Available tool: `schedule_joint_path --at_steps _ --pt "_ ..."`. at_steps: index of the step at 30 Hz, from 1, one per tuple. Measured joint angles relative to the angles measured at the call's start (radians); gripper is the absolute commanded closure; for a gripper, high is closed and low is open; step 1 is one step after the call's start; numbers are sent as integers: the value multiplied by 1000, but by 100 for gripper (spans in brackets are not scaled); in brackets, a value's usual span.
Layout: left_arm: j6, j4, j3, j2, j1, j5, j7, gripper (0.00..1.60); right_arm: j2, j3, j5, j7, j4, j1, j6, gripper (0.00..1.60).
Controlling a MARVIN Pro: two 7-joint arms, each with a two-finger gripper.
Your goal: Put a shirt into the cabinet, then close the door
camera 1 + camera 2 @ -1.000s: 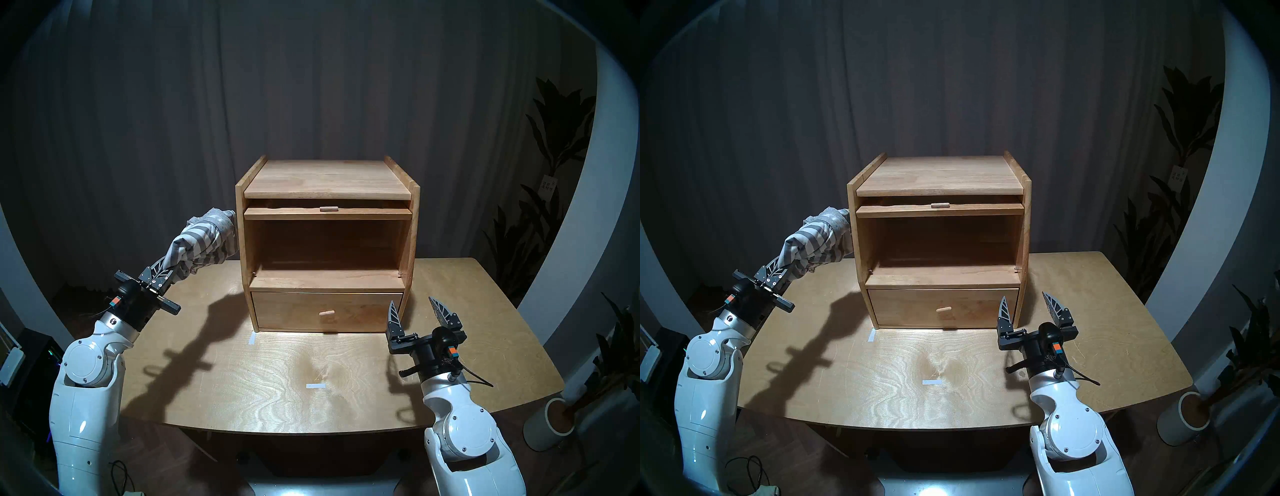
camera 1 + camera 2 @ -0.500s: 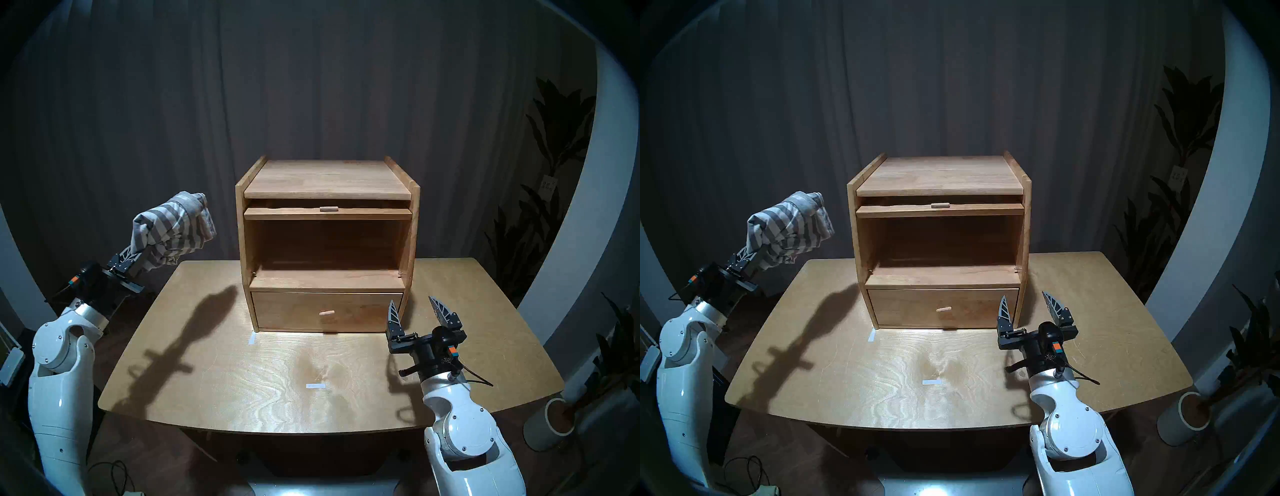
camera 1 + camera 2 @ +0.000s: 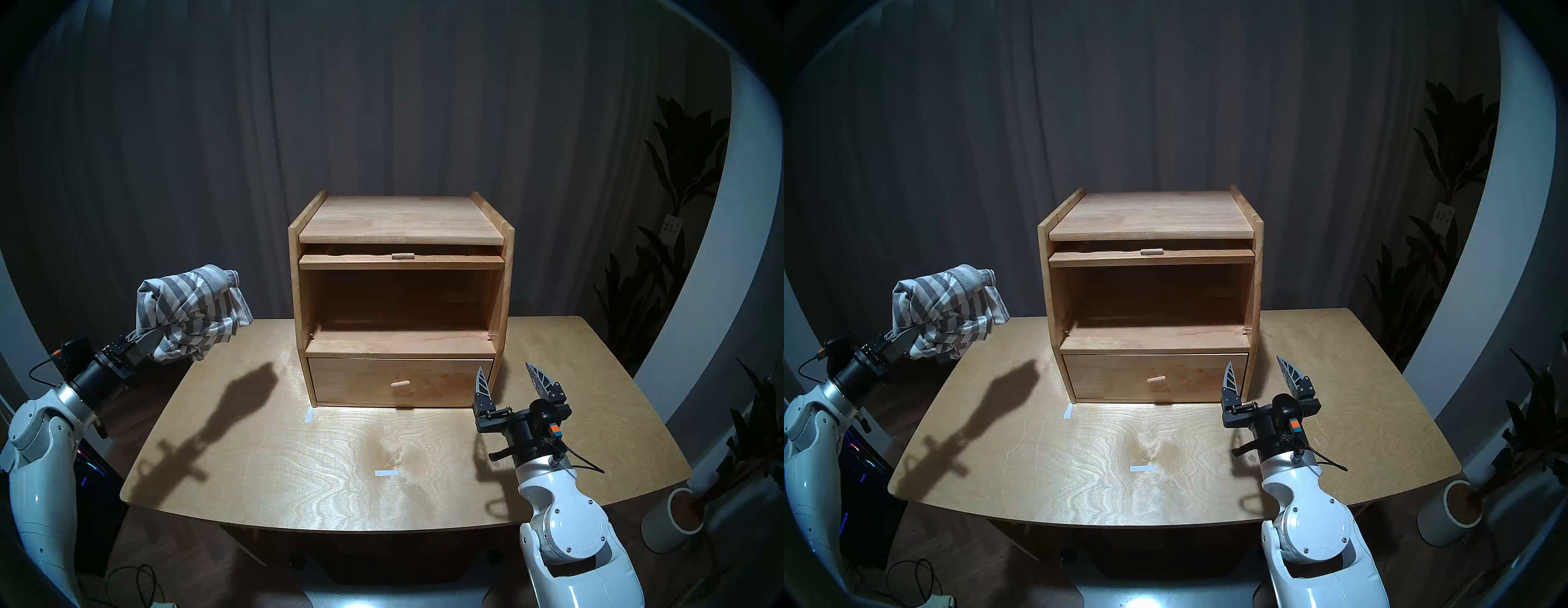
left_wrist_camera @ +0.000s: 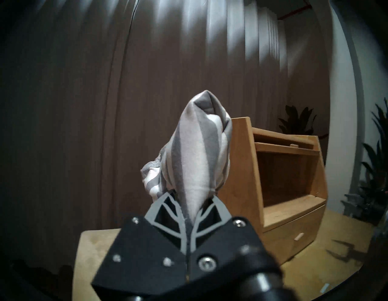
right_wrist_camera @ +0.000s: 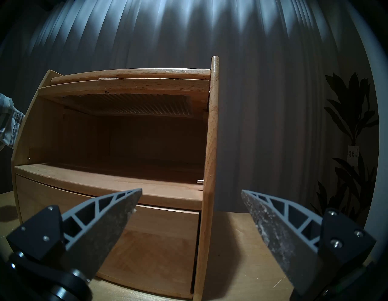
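The grey-and-white striped shirt (image 3: 191, 310) (image 3: 947, 310) (image 4: 199, 151) hangs bunched in the air over the table's far left corner, left of the cabinet (image 3: 401, 220) (image 3: 1151, 216) (image 4: 241, 168) and apart from it. My left gripper (image 3: 155, 337) (image 3: 907, 337) (image 4: 190, 201) is shut on the shirt's lower end. The cabinet's upper compartment stands open and empty. The door (image 3: 401, 262) (image 3: 1151, 258) (image 5: 130, 105) is slid up under the top, peg handle showing. My right gripper (image 3: 505, 370) (image 3: 1255, 363) (image 5: 191, 190) is open and empty by the cabinet's lower right front corner.
The drawer (image 3: 399, 382) below is shut. The cabinet stands on a wooden table (image 3: 339, 467) with two white tape marks (image 3: 387, 472). A white plant pot (image 3: 679, 522) stands on the floor at the right. Dark curtains hang behind.
My left arm has swung the shirt leftward, away from the cabinet's left side wall, first up and then lower. The right arm has not moved.
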State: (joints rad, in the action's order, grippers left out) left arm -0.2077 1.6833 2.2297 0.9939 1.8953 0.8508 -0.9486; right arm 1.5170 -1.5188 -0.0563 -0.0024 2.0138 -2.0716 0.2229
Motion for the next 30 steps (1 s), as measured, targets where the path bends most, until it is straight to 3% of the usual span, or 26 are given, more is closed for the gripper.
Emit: schedule_joint_path --at_steps 15,18,21,30 --pt "-316 60 -81 -120 16 306 -265 160 0 0 0 0 6 -1 0 0" --pt "-365 74 -110 -142 8 326 -289 160 0 0 0 0 10 -4 0 0" --pt "-360 108 -126 -145 6 307 -275 160 0 0 0 0 13 -6 0 0" --pt "-213 251 -206 -74 7 125 -110 160 0 0 0 0 13 -9 0 0"
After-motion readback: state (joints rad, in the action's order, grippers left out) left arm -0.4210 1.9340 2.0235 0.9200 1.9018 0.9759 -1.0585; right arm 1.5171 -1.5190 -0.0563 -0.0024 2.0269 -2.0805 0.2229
